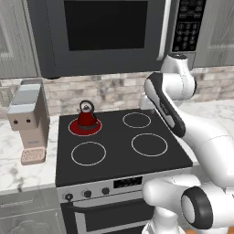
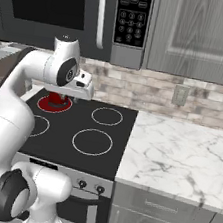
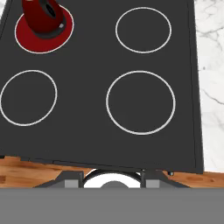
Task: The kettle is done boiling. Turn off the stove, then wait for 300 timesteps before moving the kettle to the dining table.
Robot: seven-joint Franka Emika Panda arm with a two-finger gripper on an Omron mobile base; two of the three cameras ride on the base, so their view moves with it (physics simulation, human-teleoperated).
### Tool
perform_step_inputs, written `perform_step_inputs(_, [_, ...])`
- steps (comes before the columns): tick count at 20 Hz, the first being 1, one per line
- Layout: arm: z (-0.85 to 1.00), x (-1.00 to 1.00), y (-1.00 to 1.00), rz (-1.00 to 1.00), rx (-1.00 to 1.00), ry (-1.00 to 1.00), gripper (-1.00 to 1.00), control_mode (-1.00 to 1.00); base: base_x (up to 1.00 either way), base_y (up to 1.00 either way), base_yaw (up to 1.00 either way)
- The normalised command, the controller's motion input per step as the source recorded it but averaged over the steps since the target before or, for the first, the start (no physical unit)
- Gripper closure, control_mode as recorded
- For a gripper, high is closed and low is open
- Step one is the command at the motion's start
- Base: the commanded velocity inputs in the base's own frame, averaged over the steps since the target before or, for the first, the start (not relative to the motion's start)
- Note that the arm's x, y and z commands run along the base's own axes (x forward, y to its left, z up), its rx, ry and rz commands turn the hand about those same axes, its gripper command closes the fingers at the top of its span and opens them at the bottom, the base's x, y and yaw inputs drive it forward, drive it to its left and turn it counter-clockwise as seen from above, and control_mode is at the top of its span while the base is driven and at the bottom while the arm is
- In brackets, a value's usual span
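The small red kettle [image 1: 86, 115] stands on the back left burner [image 1: 73, 128] of the black stove [image 1: 119, 153], and that burner glows red. In the right base view the kettle [image 2: 58, 99] is partly hidden behind my hand. My gripper [image 2: 78, 96] hangs over the stove [image 2: 86, 125], near its front edge and well above the glass. From the hand view the kettle [image 3: 43, 15] sits at the top left, far from my gripper [image 3: 111, 180], whose jaws stand apart with nothing between them. Small knobs [image 1: 87, 194] line the silver front panel. The dining table is out of view.
A beige coffee machine [image 1: 28, 121] stands on the marble counter [image 1: 13, 160] left of the stove. A dark microwave [image 1: 105, 27] hangs above the burners. More marble counter [image 2: 178, 154] stretches to the stove's right. Wooden floor [image 3: 26, 173] shows in front of the range.
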Motion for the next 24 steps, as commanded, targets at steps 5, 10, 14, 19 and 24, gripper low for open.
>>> perform_step_inputs(5, [0.0, -0.11, 0.05, 0.0, 0.0, -0.01, -1.0, -1.0, 0.0, 0.0, 0.0])
perform_step_inputs(10, [0.0, -0.18, 0.22, 0.0, -0.04, -0.02, -1.0, -1.0, 0.0, 0.0, 0.0])
perform_step_inputs(14, [0.0, -0.21, 0.3, 0.0, -0.07, -0.03, -1.0, -1.0, 0.0, 0.0, 0.0])
perform_step_inputs(19, [0.0, -0.2, 0.38, 0.0, -0.08, -0.01, -1.0, -1.0, 0.0, 0.0, 0.0])
perform_step_inputs(24, [0.0, -0.24, 0.41, 0.0, -0.08, -0.01, -1.0, -1.0, 0.0, 0.0, 0.0])
